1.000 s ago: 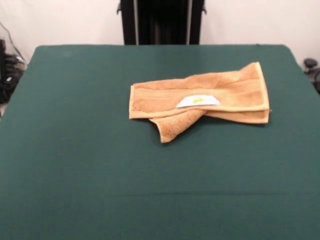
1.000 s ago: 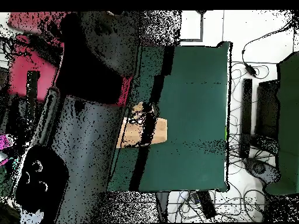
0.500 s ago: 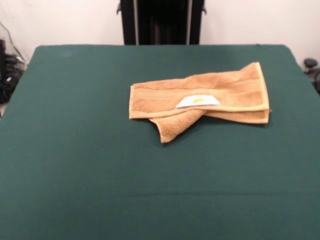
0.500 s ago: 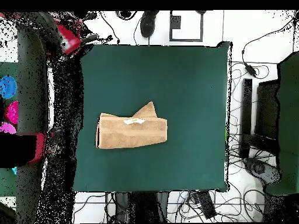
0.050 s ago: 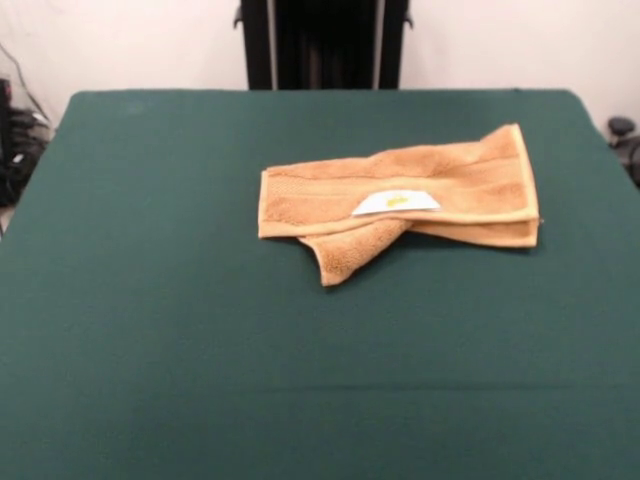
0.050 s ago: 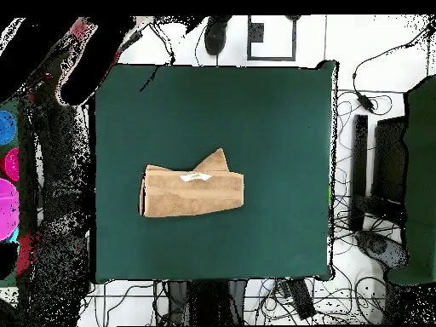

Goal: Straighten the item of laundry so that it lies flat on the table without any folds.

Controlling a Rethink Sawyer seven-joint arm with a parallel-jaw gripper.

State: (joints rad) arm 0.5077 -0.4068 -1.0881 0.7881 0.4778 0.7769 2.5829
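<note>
The item of laundry is a small orange-tan towel, folded lengthwise into a long band on the green table. A white label with yellow print shows on its top layer, and one corner sticks out from under the fold toward the camera at the front left. In the overhead view the same laundry lies a little left of the table's middle, with a pointed corner jutting past its upper edge. No gripper shows in the front view.
Cables and dark equipment lie on the floor to the right of the table in the overhead view. Round pink and blue objects sit at the left edge.
The towel has not moved. In the overhead view the large dark and red shape that covered the table's left side has drawn away to the upper left, baring the whole tabletop.
</note>
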